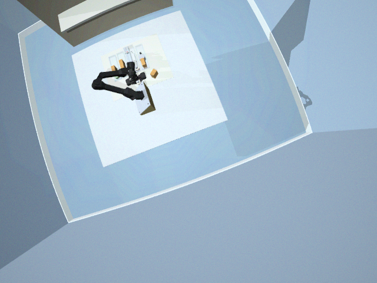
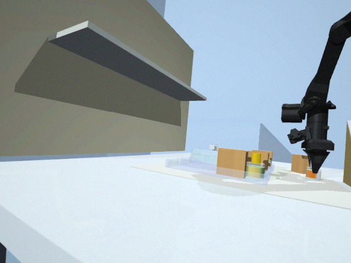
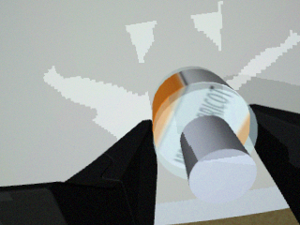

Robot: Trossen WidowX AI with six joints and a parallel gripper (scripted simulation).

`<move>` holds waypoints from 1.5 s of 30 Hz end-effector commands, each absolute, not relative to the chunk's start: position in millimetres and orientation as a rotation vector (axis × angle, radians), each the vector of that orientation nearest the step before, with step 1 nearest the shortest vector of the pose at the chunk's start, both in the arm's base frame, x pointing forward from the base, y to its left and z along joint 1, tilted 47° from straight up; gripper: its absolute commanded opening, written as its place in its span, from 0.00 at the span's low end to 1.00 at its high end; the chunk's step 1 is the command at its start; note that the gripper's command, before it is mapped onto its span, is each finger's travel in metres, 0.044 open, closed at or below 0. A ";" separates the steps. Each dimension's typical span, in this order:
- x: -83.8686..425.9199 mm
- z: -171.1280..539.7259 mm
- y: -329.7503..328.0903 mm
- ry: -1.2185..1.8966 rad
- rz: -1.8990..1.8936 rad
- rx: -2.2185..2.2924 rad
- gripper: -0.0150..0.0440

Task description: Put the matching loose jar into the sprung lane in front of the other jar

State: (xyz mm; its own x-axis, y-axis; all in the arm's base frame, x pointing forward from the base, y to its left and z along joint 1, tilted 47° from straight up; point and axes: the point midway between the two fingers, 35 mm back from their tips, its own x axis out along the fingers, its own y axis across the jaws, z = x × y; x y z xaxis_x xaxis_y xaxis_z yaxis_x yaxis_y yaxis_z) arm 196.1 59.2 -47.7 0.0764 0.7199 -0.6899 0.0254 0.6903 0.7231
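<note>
Between the fingers stands the apricot jar (image 1: 138,81) (image 2: 311,173) (image 3: 202,100), upright on the mat (image 1: 164,65) (image 2: 286,187) (image 3: 84,42). I judge this the grasping step; next comes a firm squeeze, then a lift. My gripper (image 1: 137,79) (image 2: 315,172) (image 3: 199,122) is partly closed around it; whether it grips, I can't tell.

top: high, downward | exterior: low, sideways | wrist: close, downward

In the exterior view the right edge cuts off the black jointed robot arm (image 1: 97,82) (image 2: 326,64); the wrist view only partly shows the orange-labelled clear jar's lettering (image 3: 212,100)
</note>
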 end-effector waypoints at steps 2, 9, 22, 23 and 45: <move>195.8 -48.1 59.7 1.417 0.582 0.674 0.50; 197.3 -40.1 46.4 1.418 0.572 0.668 0.25; 189.9 0.6 -0.1 1.422 0.566 0.664 0.25; 188.6 4.4 -3.3 1.422 0.567 0.664 0.25; 243.2 -4.3 -17.4 1.421 0.564 0.674 0.25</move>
State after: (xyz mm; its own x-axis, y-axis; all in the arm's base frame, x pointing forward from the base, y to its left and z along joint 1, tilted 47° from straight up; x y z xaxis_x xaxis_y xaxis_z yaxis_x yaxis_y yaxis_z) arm 228.1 -19.0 3.5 0.0792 0.7104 -0.6993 0.0356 0.6991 0.7142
